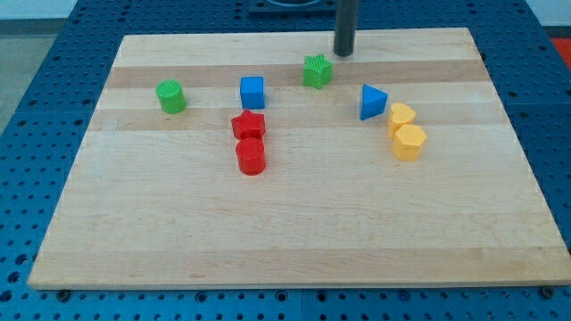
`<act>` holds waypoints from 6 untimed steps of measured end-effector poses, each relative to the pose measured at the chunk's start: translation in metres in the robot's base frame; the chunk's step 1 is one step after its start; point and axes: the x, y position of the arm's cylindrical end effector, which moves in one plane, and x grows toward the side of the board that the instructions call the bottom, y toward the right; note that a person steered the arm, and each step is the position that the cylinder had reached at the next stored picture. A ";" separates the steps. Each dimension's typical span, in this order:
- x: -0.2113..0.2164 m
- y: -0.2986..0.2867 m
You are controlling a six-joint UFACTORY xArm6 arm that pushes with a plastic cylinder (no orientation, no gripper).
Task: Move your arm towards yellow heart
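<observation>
Your tip [344, 53], a bare rod without fingers, grasping nothing, sits just behind and to the right of the green star [317, 71], well left of the yellow heart [401, 117].

The board [294, 223] is pale wood with visible grain in lengthwise strips, smooth and faintly sheened. Around it lies a blue perforated surface [36, 98], dotted with regular holes, matt. The rod ending in my tip [344, 53] looks dark, smooth and slightly glossy, likely metal. At four o'clock from it, the yellow heart [401, 116] looks like matt plastic, as does the green star [317, 71].
</observation>
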 end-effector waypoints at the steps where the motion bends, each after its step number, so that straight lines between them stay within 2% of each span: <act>1: -0.010 0.024; 2: 0.009 0.065; 6: 0.152 0.065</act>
